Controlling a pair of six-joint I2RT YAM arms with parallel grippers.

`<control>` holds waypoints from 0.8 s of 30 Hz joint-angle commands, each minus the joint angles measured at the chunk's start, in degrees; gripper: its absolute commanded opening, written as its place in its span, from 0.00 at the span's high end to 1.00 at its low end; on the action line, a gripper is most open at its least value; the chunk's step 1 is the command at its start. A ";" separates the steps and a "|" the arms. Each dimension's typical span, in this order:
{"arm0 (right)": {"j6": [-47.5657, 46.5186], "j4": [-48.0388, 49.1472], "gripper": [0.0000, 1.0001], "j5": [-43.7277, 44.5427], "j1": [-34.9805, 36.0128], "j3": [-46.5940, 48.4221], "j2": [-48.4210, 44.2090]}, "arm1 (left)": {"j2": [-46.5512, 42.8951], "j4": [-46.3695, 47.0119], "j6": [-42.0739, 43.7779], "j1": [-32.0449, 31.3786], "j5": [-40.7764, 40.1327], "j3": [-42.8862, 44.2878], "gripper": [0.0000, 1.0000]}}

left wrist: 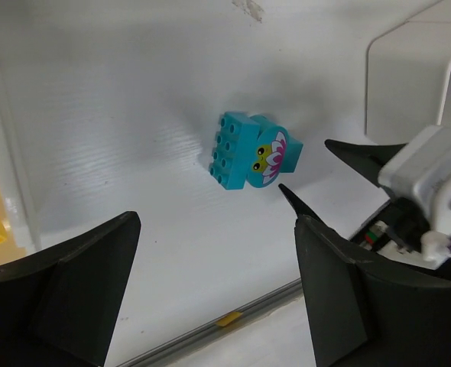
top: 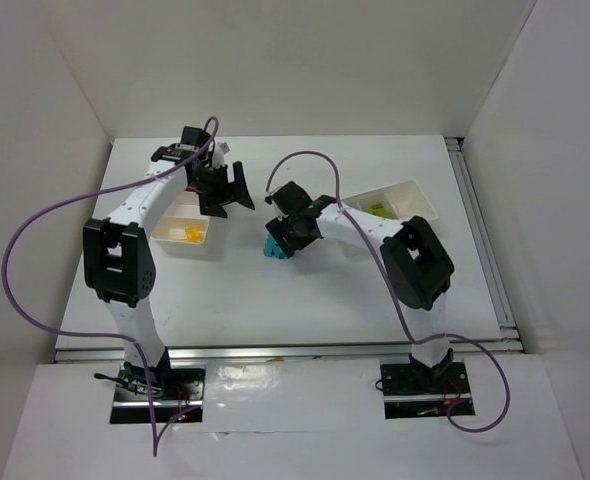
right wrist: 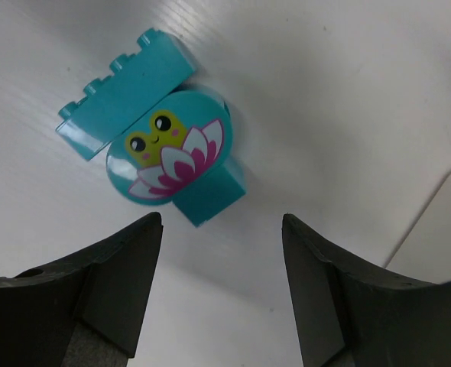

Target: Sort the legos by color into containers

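The cyan frog-printed brick (right wrist: 160, 145) lies on the white table (top: 305, 300), upper left in the right wrist view. It sits just beyond the right gripper (right wrist: 222, 222), whose fingers stand apart with nothing between them. The left gripper (left wrist: 214, 222) is likewise spread and empty. Overhead, the brick sits mid-frame between the left tray (top: 185, 253), holding yellow bricks (top: 188, 233), and the right tray (top: 420, 195), holding lime green bricks (top: 377, 208).

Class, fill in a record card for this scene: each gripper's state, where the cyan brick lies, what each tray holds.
left tray: yellow bricks
right tray: lime green bricks
cyan brick: on the table between the two trays, frog print showing
left gripper: jaws open, empty
right gripper: jaws open over the cyan brick, not gripping it
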 commanded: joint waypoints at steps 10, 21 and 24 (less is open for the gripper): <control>-11.51 2.31 0.30 1.84 -0.10 9.17 8.95 | -2.49 -0.04 -1.16 1.17 0.61 -0.69 0.07; -12.75 8.19 0.45 -4.13 -0.10 6.19 7.90 | -1.96 -0.04 -1.16 1.69 0.61 -0.69 0.07; -13.88 9.69 0.44 -6.15 -0.10 5.57 6.68 | -1.27 -0.65 -0.55 2.40 -0.01 -0.16 0.07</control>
